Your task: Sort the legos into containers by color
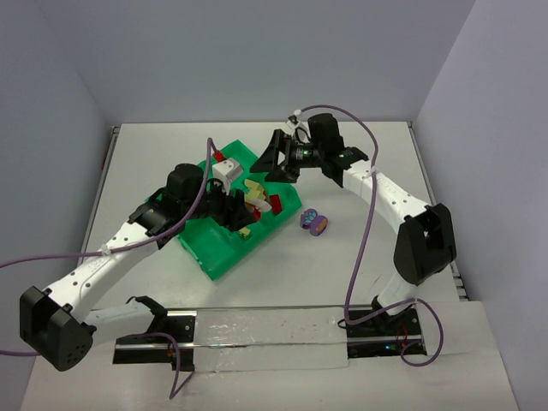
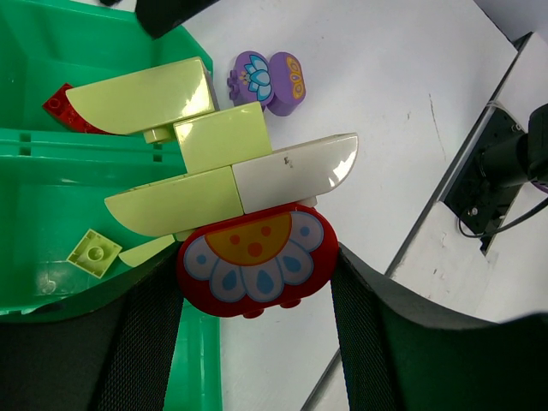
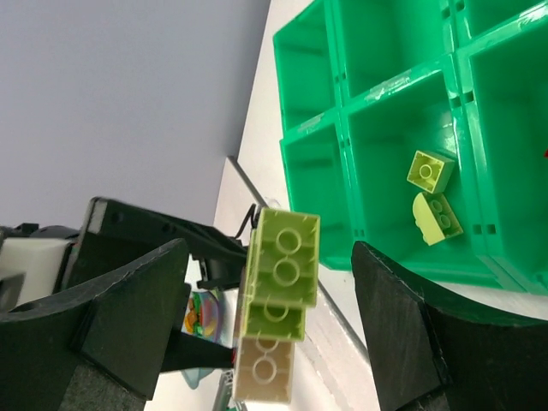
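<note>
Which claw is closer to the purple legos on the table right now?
Left. The left claw is at the edge of the tray beside the purple legos; the right claw hangs farther back over the tray.

This looks like a robotics lab test cell. A white table (image 1: pixel 282 282) is closed in by plain pale walls (image 1: pixel 257 51) at 9, 12 and 3 o'clock. At 6 o'clock a left arm (image 1: pixel 103 261) and a right arm (image 1: pixel 398 201) stand bolted on a mounting rail (image 1: pixel 257 336), with loose purple cables (image 1: pixel 366 227).
</note>
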`<state>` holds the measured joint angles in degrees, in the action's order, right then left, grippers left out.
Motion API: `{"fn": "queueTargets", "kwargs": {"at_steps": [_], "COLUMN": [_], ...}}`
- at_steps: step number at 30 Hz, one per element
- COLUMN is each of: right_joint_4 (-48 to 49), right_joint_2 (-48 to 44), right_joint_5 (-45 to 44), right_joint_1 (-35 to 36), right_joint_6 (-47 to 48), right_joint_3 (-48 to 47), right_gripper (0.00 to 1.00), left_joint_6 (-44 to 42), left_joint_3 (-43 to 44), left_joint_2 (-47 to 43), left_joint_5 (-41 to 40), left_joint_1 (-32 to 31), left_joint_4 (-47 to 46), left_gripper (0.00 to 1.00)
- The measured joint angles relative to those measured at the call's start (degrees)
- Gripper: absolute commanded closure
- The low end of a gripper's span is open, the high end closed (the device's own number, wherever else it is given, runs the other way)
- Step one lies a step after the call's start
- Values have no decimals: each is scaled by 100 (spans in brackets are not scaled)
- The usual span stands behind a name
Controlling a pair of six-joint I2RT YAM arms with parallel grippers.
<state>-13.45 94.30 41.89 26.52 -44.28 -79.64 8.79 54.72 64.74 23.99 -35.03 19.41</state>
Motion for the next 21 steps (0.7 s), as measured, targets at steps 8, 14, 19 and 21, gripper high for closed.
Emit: {"fn": "queueTargets", "kwargs": {"at_steps": [8, 14, 19, 21], "right_joint_4": [70, 218, 350, 390], "right_joint_2": [262, 280, 276, 270], "right_joint_5": [138, 240, 253, 247], "right_joint_1": [235, 363, 363, 361], "right_joint_6": [-94, -134, -222, -248], "right_joint_3": [-20, -17, 51, 82], "right_gripper": [31, 54, 92, 99], "left_joint_6": [-28, -31, -69, -77], "left_joint_3": [0, 0, 0, 0], "left_joint_2": [-104, -181, -295, -302], "left_joint_5": [-128, -266, -380, -403], "left_joint_1": [-57, -79, -91, -95], "left_joint_4": [13, 65, 105, 130], "left_gripper": [100, 100, 100, 100]}}
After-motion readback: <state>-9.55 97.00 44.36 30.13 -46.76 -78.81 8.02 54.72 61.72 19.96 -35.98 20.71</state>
